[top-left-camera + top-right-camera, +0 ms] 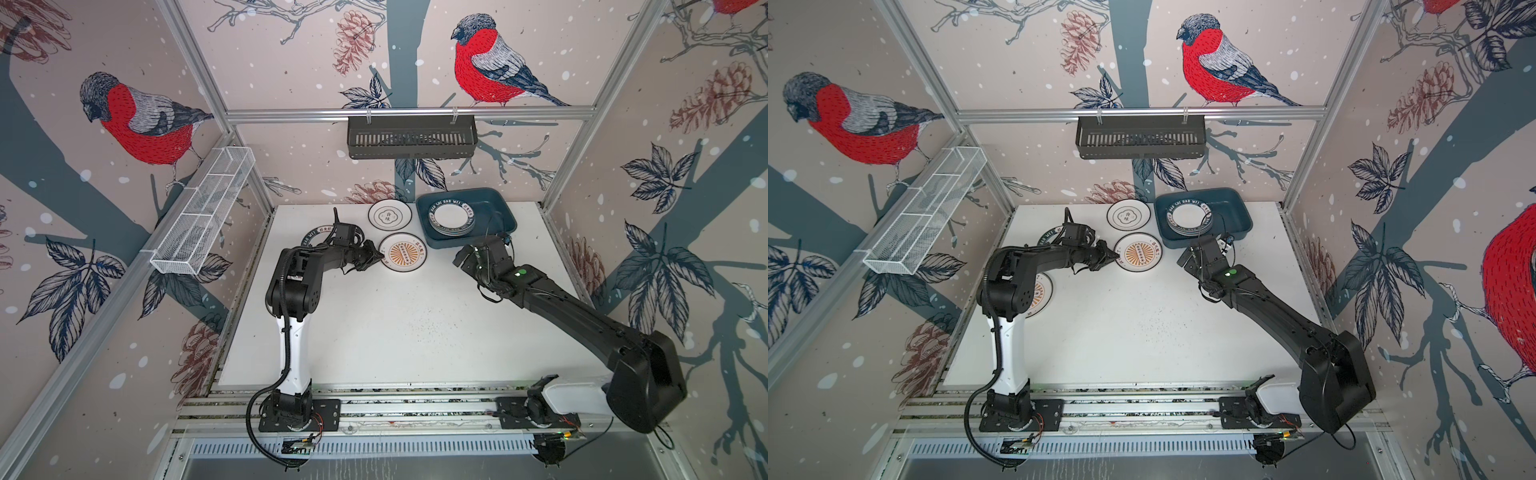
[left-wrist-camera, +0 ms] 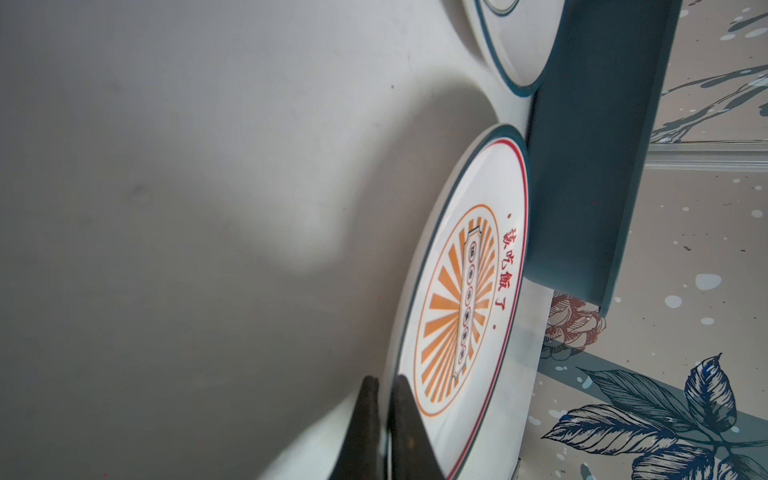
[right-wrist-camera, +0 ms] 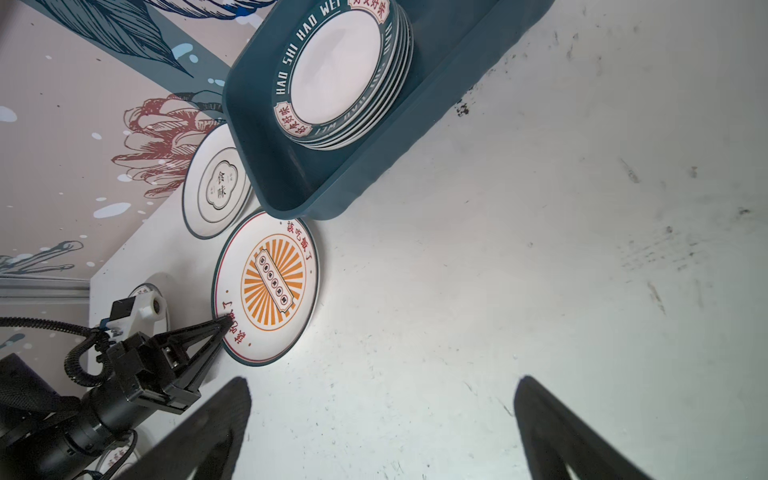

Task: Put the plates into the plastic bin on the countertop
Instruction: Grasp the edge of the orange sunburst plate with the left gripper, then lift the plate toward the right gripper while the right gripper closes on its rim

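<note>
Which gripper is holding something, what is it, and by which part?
The left gripper is shut on the orange sunburst plate, pinching its rim on the side away from the plastic bin. The right gripper is open, holding nothing.

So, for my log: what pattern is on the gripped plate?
The plate: orange sunburst, red lettering; best in right wrist view.
</note>
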